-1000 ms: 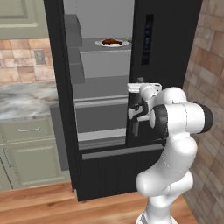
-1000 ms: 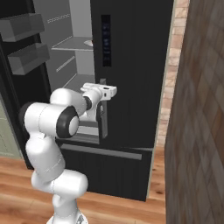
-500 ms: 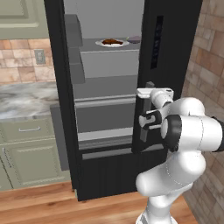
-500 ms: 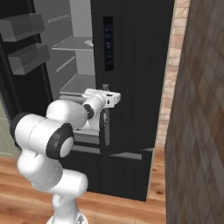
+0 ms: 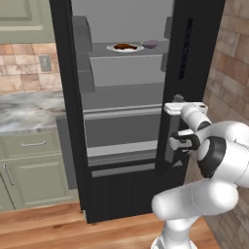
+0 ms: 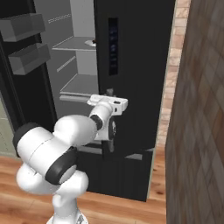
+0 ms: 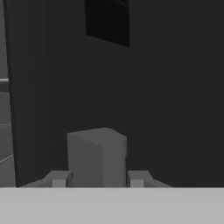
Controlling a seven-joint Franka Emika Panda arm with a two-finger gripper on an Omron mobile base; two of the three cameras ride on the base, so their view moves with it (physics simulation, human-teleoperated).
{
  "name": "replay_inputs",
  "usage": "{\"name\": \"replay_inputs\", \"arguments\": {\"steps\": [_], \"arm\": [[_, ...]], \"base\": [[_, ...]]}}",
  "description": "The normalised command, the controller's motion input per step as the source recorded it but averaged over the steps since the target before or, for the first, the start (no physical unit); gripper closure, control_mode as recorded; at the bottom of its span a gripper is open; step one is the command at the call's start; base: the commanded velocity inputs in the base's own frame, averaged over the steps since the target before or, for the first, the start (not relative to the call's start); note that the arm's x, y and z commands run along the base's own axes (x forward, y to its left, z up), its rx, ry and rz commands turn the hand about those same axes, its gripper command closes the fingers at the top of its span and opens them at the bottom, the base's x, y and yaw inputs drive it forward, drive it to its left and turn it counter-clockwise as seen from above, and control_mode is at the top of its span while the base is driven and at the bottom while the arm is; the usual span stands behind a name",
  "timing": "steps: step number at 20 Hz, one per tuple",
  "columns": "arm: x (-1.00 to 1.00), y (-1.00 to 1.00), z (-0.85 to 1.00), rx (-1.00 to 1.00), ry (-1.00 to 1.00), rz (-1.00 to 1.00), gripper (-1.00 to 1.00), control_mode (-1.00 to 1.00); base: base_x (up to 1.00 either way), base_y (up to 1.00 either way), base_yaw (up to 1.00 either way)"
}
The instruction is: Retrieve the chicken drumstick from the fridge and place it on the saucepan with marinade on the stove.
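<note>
The tall black double-door fridge (image 5: 121,97) stands opened; the two-finger pincer (image 7: 98,178) is spread around its grey vertical handle (image 7: 97,155). Next, a reach is called for to the small reddish-brown chicken drumstick (image 5: 125,46) on the upper shelf.

My arm (image 5: 214,160): glossy white rounded shells, bulbous links, dark grey-black round joint caps and bands. White boxy hand section near the wrist. My fingers (image 7: 58,178): small, dull grey, blocky tips. Cables, screws, markings: too small to tell.

You're looking at a home kitchen: tall black double-door fridge (image 5: 126,121) standing open, pale green cabinets (image 5: 29,170), marble countertop (image 5: 26,109), tiled backsplash (image 5: 24,68), wooden floor (image 5: 58,226).
</note>
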Motion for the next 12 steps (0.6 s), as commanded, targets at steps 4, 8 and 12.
{"name": "replay_inputs", "arguments": {"steps": [4,8,12], "arm": [[-0.46,-0.68,-0.27,0.02,0.0,0.01,1.0,-1.0],[-0.47,-0.59,-0.2,0.03,0.0,0.0,1.0,-1.0],[-0.46,-0.48,-0.15,0.02,0.0,0.0,1.0,-1.0]], "base": [[0.0,0.0,0.0],[0.0,0.0,0.0],[0.0,0.0,0.0]]}}
